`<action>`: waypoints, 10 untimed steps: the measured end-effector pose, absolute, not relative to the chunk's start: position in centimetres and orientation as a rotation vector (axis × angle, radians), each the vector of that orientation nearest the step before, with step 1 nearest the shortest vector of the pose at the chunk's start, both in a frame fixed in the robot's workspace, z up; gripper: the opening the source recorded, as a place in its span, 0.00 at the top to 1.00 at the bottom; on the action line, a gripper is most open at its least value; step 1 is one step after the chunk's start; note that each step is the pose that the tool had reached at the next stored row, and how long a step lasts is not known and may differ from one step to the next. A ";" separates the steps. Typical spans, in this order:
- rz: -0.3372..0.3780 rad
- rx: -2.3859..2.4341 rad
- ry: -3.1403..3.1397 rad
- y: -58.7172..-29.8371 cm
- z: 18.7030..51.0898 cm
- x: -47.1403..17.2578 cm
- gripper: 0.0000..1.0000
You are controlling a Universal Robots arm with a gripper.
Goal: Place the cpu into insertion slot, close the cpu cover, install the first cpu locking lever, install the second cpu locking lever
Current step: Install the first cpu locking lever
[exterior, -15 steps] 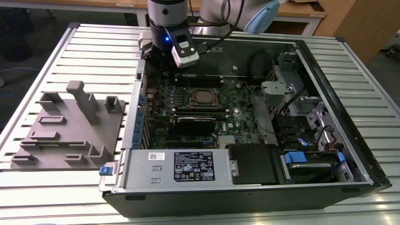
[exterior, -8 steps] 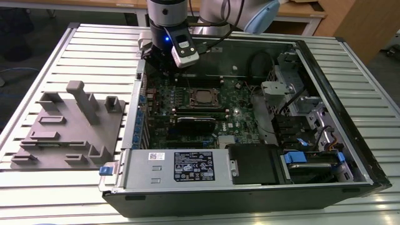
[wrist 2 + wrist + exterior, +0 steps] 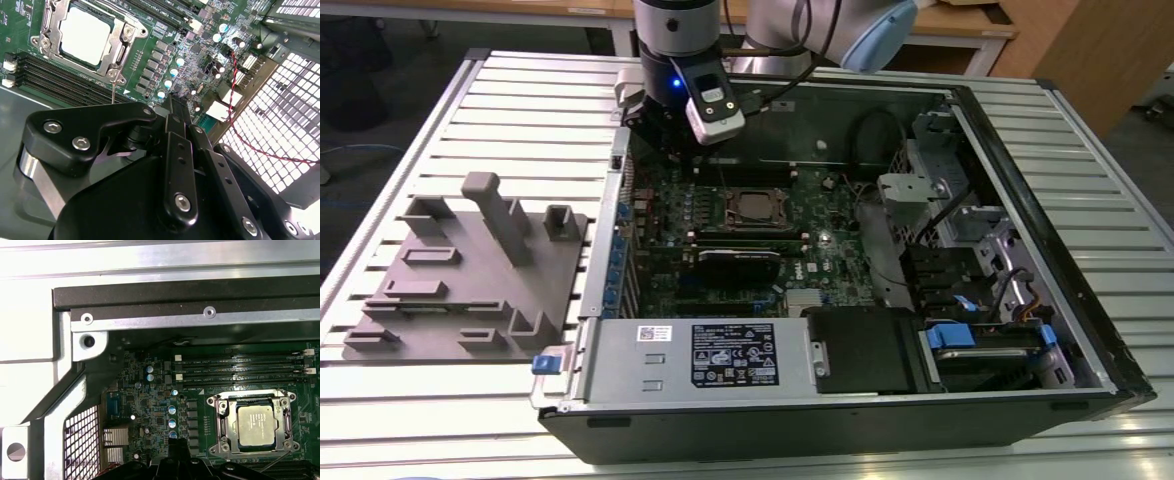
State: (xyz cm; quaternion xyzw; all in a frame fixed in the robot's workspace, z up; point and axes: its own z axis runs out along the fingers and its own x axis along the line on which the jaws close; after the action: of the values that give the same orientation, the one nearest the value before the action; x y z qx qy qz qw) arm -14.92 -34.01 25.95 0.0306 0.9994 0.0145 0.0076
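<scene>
The cpu [image 3: 255, 425] lies framed by the cpu cover [image 3: 227, 432], memory slots [image 3: 240, 367] alongside, the empty claw [image 3: 176, 444] closed near capacitors [image 3: 173, 422].

The cpu [image 3: 256, 426] has a dull silver-grey metal top; the cpu cover [image 3: 230, 427] framing it is brighter bare metal. In the exterior view, at nine o'clock of the case [image 3: 854, 425], sits a matt grey plastic block [image 3: 467, 270].

The cpu [image 3: 256, 426] lies in the slot [image 3: 215, 447], framed by the cover [image 3: 231, 426], on the board [image 3: 670, 215] inside the case [image 3: 854, 425], which sits on the table [image 3: 520, 110] with a fixture block [image 3: 467, 275] beside it on the exterior view's left, while the gripper [image 3: 175, 442] hangs over the board near the slot.
</scene>
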 end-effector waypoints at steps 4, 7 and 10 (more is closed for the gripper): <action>0.045 0.096 3.124 -34.0 25.9 -14.9 0.90; 0.045 0.096 3.124 -34.0 25.9 -14.9 0.90; 0.045 0.096 3.124 -34.0 25.9 -14.9 0.90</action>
State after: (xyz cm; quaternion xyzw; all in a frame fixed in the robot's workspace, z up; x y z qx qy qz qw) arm -14.95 -34.01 25.95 0.0306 0.9994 0.0145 0.0077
